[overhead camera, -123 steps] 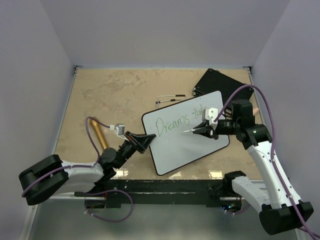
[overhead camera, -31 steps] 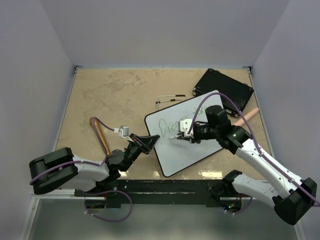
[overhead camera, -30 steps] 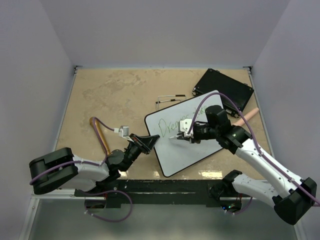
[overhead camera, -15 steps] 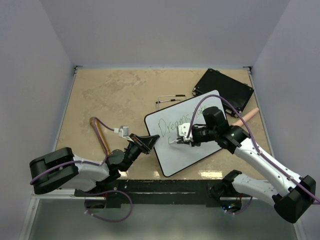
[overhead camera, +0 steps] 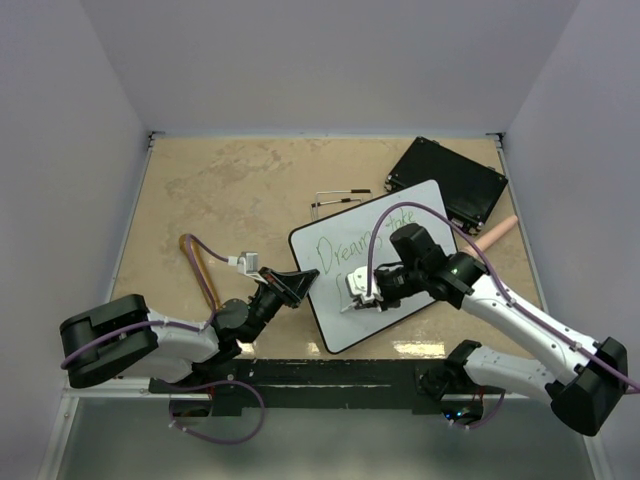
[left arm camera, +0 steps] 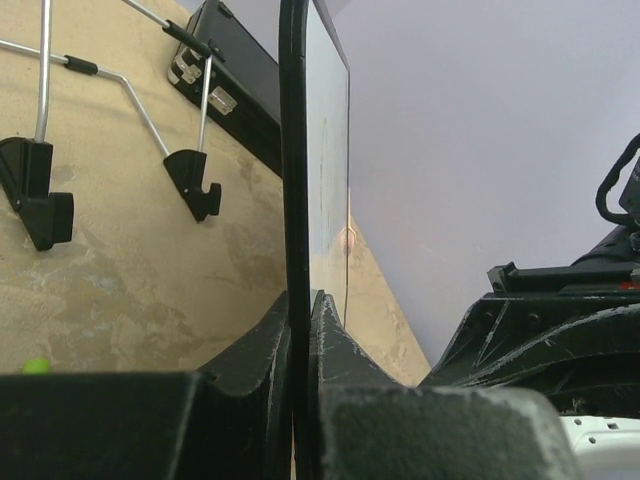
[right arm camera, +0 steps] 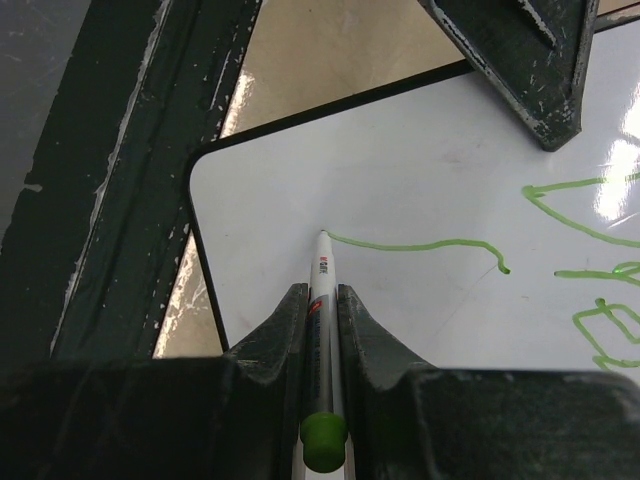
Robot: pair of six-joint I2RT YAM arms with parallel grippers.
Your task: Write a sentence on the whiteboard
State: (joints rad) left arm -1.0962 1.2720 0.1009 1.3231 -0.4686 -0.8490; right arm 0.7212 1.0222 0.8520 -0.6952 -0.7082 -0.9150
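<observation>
Beige tabletop [overhead camera: 230,180]: a marbled, stone-look surface that fills the middle of the overhead view, matte apart from a glare patch along its lower edge.
Walls: plain pale lavender-grey panels close the table in at the top, left and right of the frame.
Near edge: a scuffed black rail [overhead camera: 330,372] runs along the bottom, and both arm bases are fixed to it.
Whiteboard [overhead camera: 330,315]: lies right of centre, turned so its long side slants up to the right. It is glossy white with a thin black frame and rounded corners.
Writing: green script reading "Dreams take" sits along the board's upper edge, and a lower green line [right arm camera: 420,243] runs from the pen tip up toward the writing.
Left gripper [overhead camera: 305,275]: reaches in from the lower left, its fingers pinched tight on the board's left edge. Its wrist view shows the frame [left arm camera: 292,150] edge-on between the jaws.
Right gripper [overhead camera: 355,300]: hangs over the board's lower left part, clamped narrow on a white marker [right arm camera: 322,300] with a green end, tip touching the board.
Black case [overhead camera: 450,180]: flat, at upper right, partly under the board's top corner.
Wire stand [overhead camera: 335,200]: thin metal rods with black feet, lying just above the board.
Peach stick [overhead camera: 497,230]: lies beside the board's right edge.
</observation>
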